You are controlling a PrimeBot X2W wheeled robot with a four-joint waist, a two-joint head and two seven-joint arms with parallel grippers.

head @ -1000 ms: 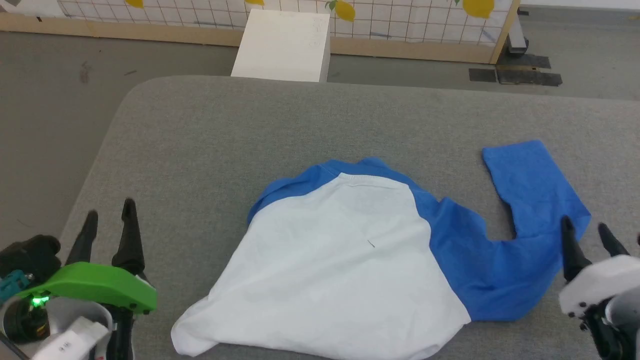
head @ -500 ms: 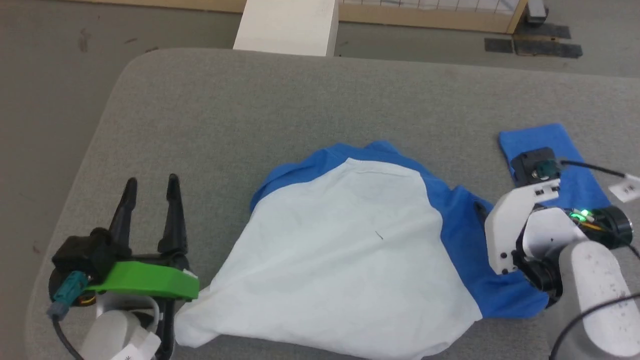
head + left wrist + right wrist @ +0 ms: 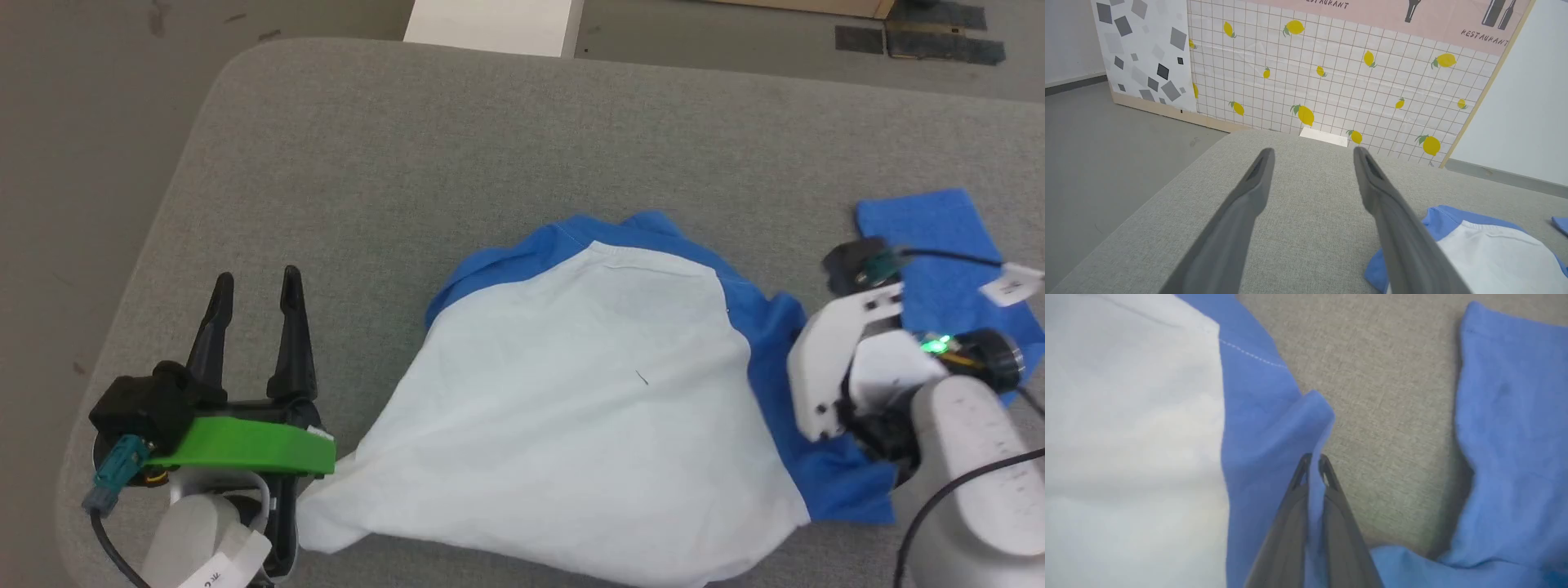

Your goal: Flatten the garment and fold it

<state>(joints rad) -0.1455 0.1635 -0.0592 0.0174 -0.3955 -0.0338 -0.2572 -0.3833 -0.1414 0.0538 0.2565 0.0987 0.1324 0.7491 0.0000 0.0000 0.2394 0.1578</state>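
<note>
**A:** Where does the garment lie?

**B:** The garment (image 3: 588, 408) is spread on the gray worktop (image 3: 408, 163) between the 2 end effectors, white body facing up. Its blue neckline is on the side farthest from both wrists.

**A:** What is the left end effector doing?

**B:** The left end effector (image 3: 257, 278) has its 2 dark fingers spread wide with nothing between them. They point across bare worktop. The garment sits just to its right, and a white corner of the hem lies close beside the base of its fingers. In the left wrist view, the blue neckline and white body show past the right-hand finger. Ahead of the fingertips, past the worktop's far edge, stands a lemon-print wall (image 3: 1331, 61).

**A:** And the right one?

**B:** In the right wrist view, the right end effector (image 3: 1314, 457) has its fingers pressed together on a raised fold of blue fabric at the shoulder. The white body lies to the left of its fingertips. To their right is a strip of bare worktop, then the blue sleeve (image 3: 1506, 416), which curves back under the wrist. In the head view, the pale wrist covers those fingers.

**A:** Anything beyond?

**B:** A white box (image 3: 490, 24) sits on the floor past the worktop, well ahead of both end effectors.
</note>
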